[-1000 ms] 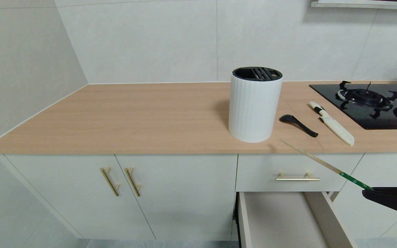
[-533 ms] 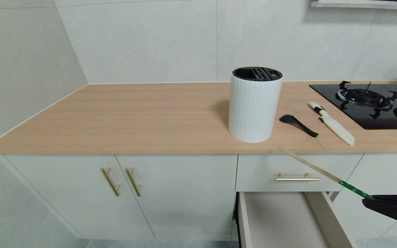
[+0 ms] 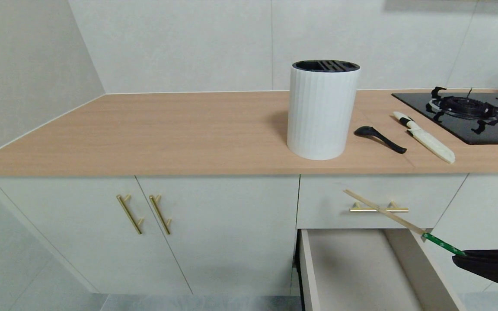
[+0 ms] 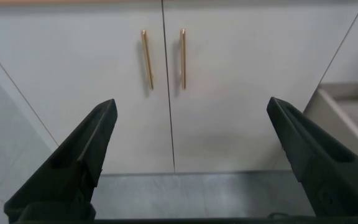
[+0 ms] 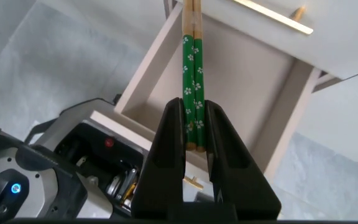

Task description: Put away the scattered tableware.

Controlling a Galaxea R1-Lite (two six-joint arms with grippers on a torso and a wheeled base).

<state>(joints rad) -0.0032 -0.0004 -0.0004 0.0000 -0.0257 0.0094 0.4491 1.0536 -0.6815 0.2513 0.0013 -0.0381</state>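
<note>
1. The open drawer juts out below the front edge of the wooden surface. The chopsticks slant through the air above it, crossing in front of the upper drawer's brass handle.
2. In the right wrist view, the right gripper is clamped on the chopsticks' green, flower-printed ends, with the pair side by side over the drawer. In the left wrist view, the left gripper is spread wide and holds nothing, facing the cabinet doors' handles.
3. A white ribbed holder with a black slotted top stands near the surface's front edge. Beside it, apart from each other, lie a black spoon and a pale knife, near the glossy black stove.
</note>
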